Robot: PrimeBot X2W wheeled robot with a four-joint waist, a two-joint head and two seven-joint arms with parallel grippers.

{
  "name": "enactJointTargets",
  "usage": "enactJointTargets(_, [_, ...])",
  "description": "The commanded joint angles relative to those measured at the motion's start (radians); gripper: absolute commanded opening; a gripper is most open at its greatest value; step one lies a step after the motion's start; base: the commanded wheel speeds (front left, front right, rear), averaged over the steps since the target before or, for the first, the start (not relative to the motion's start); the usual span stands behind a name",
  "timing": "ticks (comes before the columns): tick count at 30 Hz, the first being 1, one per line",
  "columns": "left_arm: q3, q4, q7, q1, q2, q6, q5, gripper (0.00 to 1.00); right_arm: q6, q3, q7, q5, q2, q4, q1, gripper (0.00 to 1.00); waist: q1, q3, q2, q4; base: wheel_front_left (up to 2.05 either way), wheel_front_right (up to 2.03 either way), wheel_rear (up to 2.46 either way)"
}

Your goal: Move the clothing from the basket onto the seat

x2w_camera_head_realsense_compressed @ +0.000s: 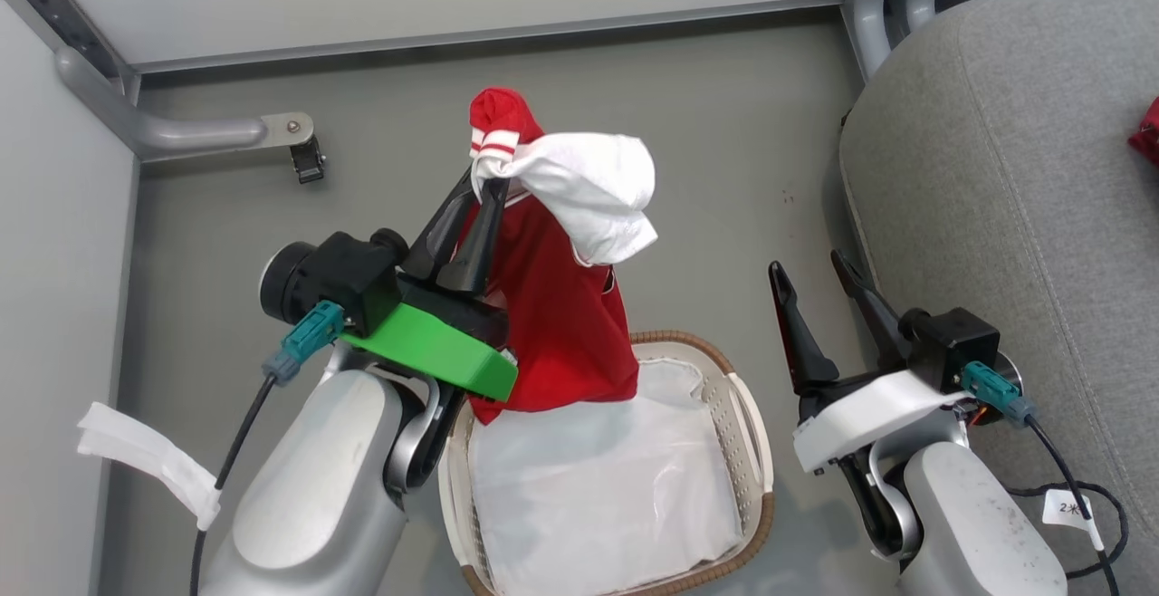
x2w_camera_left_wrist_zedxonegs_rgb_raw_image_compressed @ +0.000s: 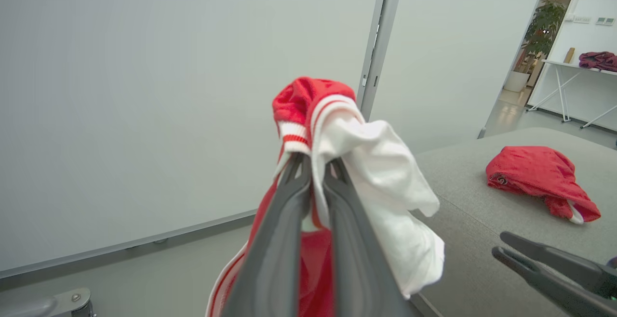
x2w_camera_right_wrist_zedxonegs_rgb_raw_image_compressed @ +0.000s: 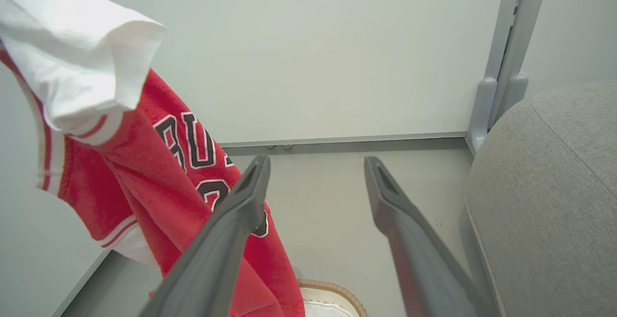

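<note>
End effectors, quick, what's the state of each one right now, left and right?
Left end effector: closed on the red jersey, which hangs from it over the basket.
Right end effector: open, holding nothing.

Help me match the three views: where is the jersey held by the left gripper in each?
Head view: jersey at centre, hanging from the left gripper, above the basket.
Left wrist view: jersey at centre, bunched at the gripper's tip.
Right wrist view: jersey at the left, hanging down.
Shared landmark: the seat, on the right in each view.
</note>
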Motion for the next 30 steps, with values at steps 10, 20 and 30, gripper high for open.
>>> enactJointTargets(10, [0.034,-0.157,0.000,-0.090,-0.004,0.000,0.026,0.00,-0.001,0.012,-0.002,0.016,-0.004,0.014,0.047,1.00,0.0001,-0.059,0.0000,0.025,0.00,0.00,0.00])
enactJointTargets(20, [0.027,-0.179,0.000,-0.123,-0.009,0.000,0.025,0.00,-0.001,0.113,-0.002,0.040,-0.004,-0.037,0.012,1.00,0.0001,-0.053,0.0000,0.028,0.00,0.00,0.00])
enactJointTargets(30, [-0.005,-0.186,0.000,-0.128,-0.023,0.000,0.013,0.00,-0.001,0.315,-0.002,0.017,-0.004,-0.049,-0.159,1.00,0.0001,-0.041,0.0000,0.067,0.00,0.00,0.00])
